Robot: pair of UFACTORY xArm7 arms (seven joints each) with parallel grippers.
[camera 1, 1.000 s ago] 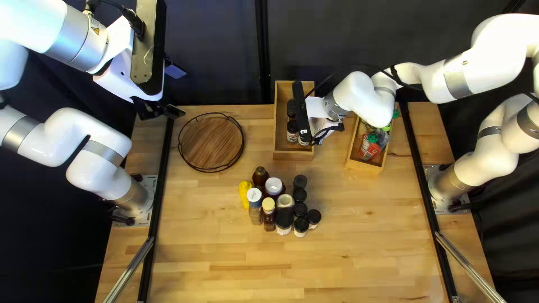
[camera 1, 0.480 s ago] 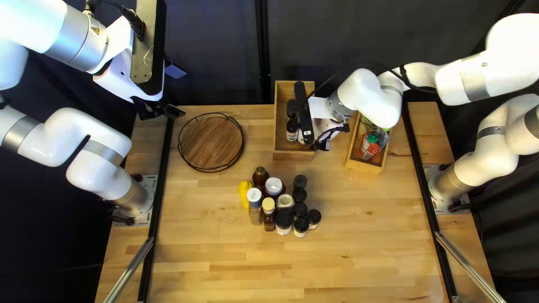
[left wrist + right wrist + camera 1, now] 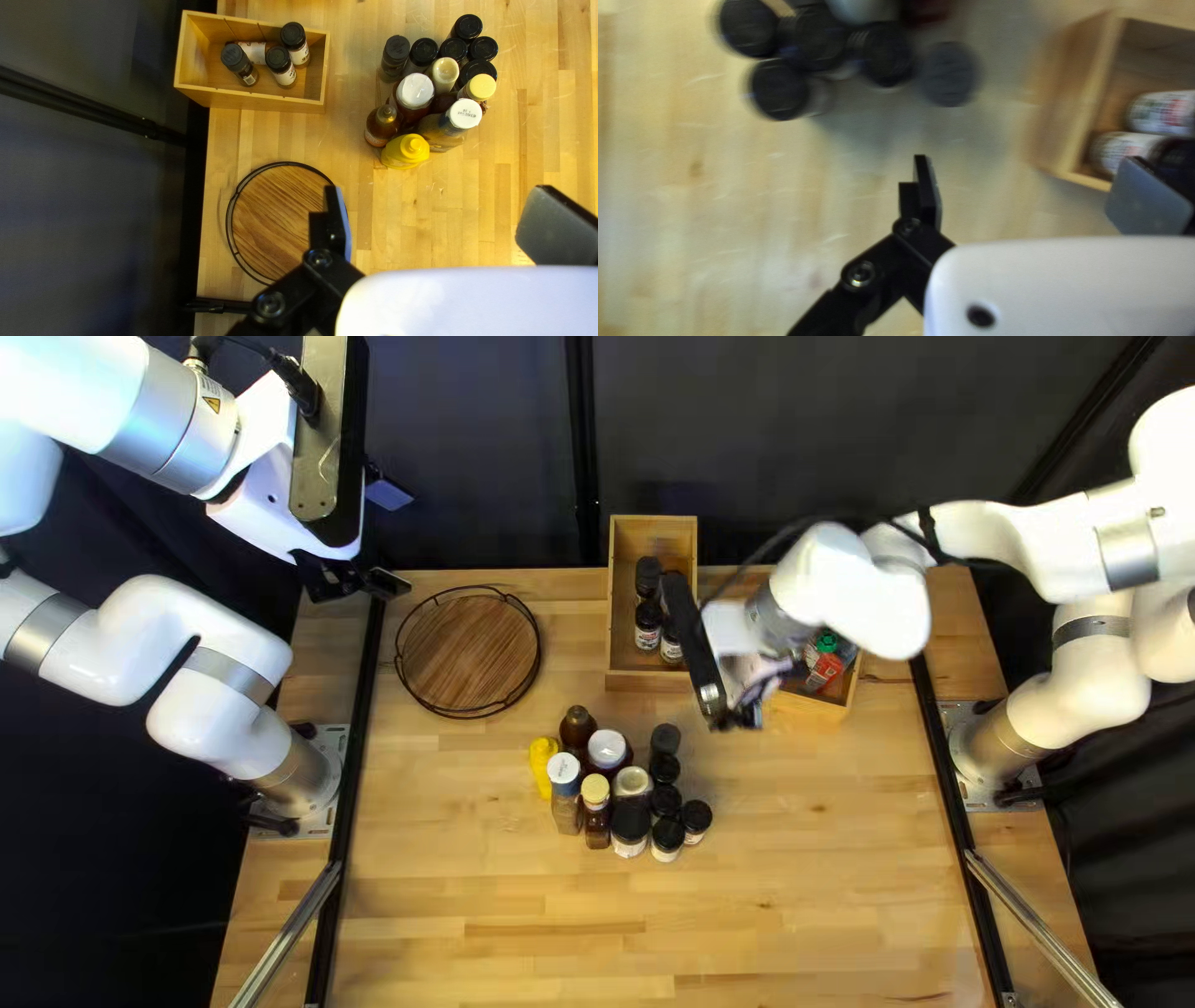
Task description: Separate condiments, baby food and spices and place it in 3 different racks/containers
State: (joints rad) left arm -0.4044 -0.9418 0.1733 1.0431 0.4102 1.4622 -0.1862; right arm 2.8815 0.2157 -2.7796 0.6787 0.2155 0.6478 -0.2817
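Right gripper [image 3: 745, 709], fingers apart, near rectangular light-wood box [image 3: 650, 681] holding black-capped cylindrical jars [image 3: 647, 637]; left gripper [image 3: 361, 583], fingers apart, near round brown wooden tray [image 3: 468, 653].

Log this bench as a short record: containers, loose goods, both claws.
Middle box: black-capped spice jars
Right-hand box: partly hidden; red item with green cap
Round tray: wooden, black wire rim
On table: yellow squeeze bottle, white-lidded container, several black-lidded ones, others
Left claw: open
Right claw: open
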